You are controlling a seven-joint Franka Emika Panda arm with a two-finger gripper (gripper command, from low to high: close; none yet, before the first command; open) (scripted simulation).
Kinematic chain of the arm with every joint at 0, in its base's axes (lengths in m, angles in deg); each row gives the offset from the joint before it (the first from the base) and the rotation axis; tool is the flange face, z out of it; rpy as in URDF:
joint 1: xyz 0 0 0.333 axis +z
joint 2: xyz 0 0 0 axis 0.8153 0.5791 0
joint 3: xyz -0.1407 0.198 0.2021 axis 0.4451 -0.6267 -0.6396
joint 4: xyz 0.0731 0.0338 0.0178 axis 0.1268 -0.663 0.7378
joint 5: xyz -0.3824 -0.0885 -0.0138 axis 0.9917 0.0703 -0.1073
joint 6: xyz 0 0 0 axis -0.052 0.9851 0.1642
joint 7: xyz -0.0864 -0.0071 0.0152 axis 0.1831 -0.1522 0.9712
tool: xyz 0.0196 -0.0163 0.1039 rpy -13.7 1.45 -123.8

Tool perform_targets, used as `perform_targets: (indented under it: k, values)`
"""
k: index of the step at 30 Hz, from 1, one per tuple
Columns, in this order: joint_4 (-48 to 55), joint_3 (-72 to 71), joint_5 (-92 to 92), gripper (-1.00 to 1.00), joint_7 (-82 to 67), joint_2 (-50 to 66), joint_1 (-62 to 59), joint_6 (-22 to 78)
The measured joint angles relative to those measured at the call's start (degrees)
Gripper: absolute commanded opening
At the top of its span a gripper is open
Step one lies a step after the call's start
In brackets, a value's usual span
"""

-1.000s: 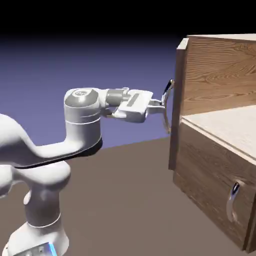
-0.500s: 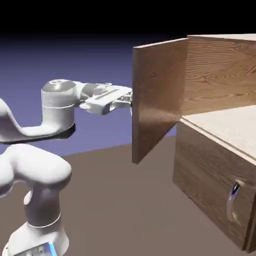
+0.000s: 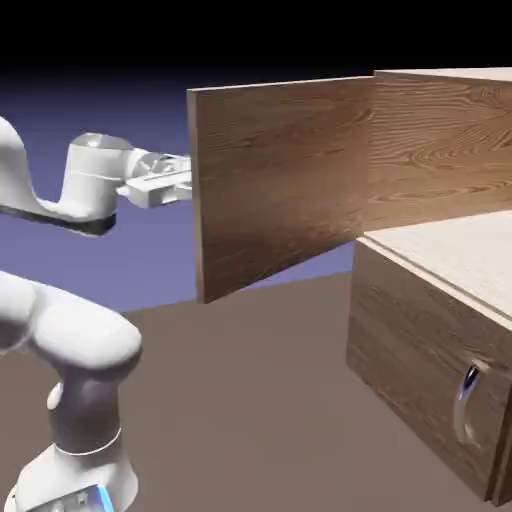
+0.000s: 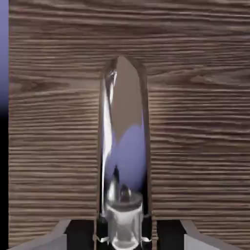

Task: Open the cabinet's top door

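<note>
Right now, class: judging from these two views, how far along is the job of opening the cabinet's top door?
Done: the top door stands swung well out from the cabinet. In hand: the gripper is shut on the door's silver handle. Left: perhaps a little more swing, then letting go.

cabinet (image 3: 440, 140) text: none readable (bare wood grain only)
top door (image 3: 275, 180) labels: none
arm (image 3: 70, 340) markings: none legible

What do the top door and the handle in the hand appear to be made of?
Top door: looks like brown wood, matte, with clear grain lines. Handle: looks like polished metal, silver and mirror-like, reflecting the blue backdrop. The hand is shut on it.
</note>
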Motion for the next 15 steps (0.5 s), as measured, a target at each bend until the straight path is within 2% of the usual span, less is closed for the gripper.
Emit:
perform_targets:
  k: [15]
  values:
    - [28.83, -20.40, -11.97, -1.00, 16.44, 31.14, -14.97, 26.97]
